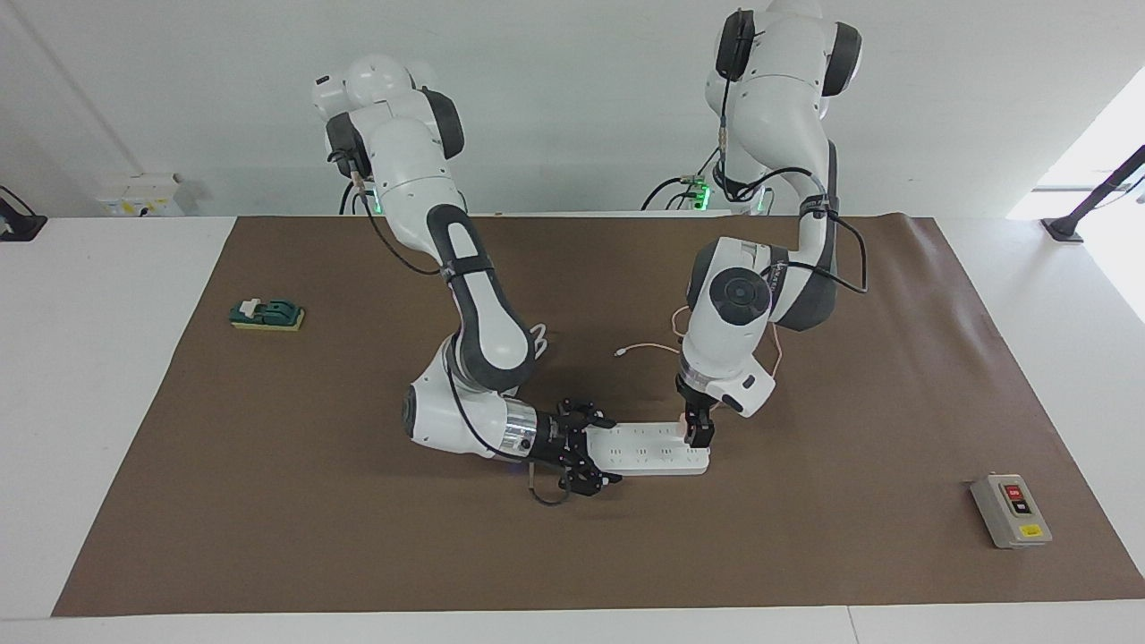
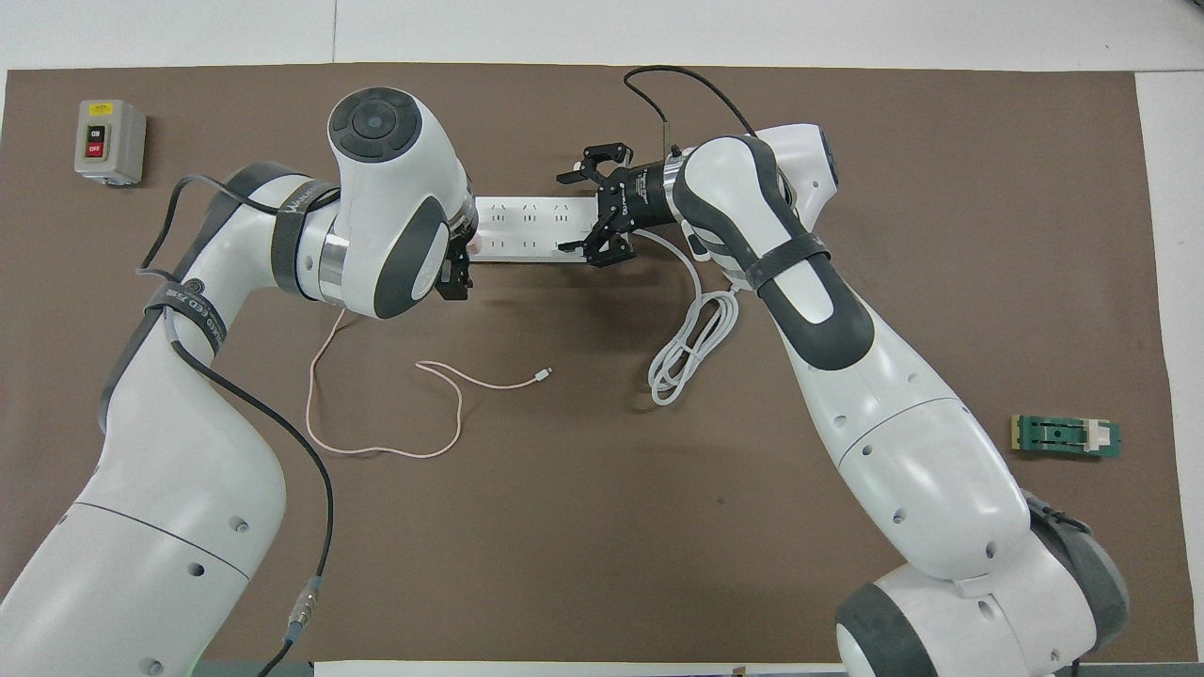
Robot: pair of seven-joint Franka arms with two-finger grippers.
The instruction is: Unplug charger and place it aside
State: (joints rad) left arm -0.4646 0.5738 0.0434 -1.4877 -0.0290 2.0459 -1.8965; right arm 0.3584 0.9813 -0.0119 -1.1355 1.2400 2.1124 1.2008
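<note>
A long white power strip [image 1: 653, 450] [image 2: 527, 226] lies on the brown mat. The small pale pink charger [image 1: 686, 420] [image 2: 475, 246] sits in the strip's end toward the left arm. My left gripper [image 1: 699, 436] [image 2: 458, 275] stands down over that end, still open at the charger. The charger's thin pink cable [image 1: 644, 348] [image 2: 442, 376] trails over the mat nearer to the robots. My right gripper [image 1: 614, 450] [image 2: 562, 212] lies level at the strip's other end, open, with one finger on each side of it.
The strip's thick white cord [image 2: 691, 348] lies coiled nearer to the robots, by the right arm. A grey switch box [image 1: 1011, 510] [image 2: 110, 141] stands toward the left arm's end. A green part on a yellow pad [image 1: 267, 314] [image 2: 1066, 436] lies toward the right arm's end.
</note>
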